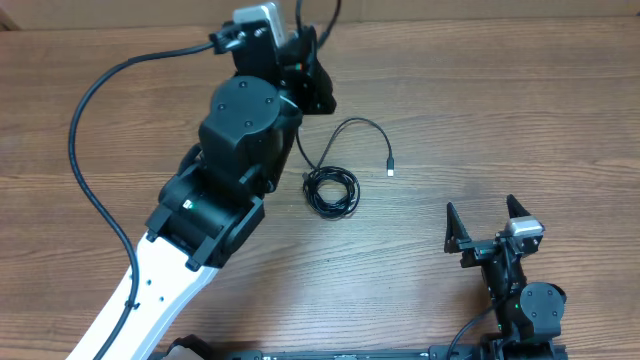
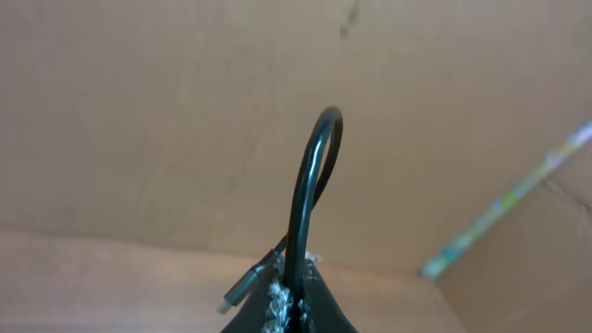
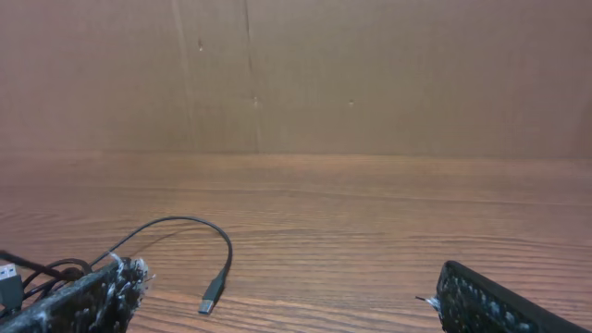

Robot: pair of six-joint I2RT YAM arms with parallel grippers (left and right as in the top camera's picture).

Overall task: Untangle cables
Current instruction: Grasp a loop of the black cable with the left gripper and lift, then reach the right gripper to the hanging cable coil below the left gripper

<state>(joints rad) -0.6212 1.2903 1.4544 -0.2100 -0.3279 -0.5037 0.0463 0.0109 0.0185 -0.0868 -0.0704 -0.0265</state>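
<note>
Wood counter (image 1: 500,110): cable (image 2: 296,222) pinched by left end effector (image 2: 292,310), right end effector (image 1: 481,205) wide; knot (image 1: 330,190) risks being tightened by pulling.

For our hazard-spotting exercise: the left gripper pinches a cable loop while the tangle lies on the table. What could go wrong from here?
1. The left gripper is shut on just a thin loop; it may slip out.
2. Nothing pins the knot, since the right gripper stands open and apart, so a pull would likely drag or tighten it.
3. The loose plug end could snag in the coil.
</note>
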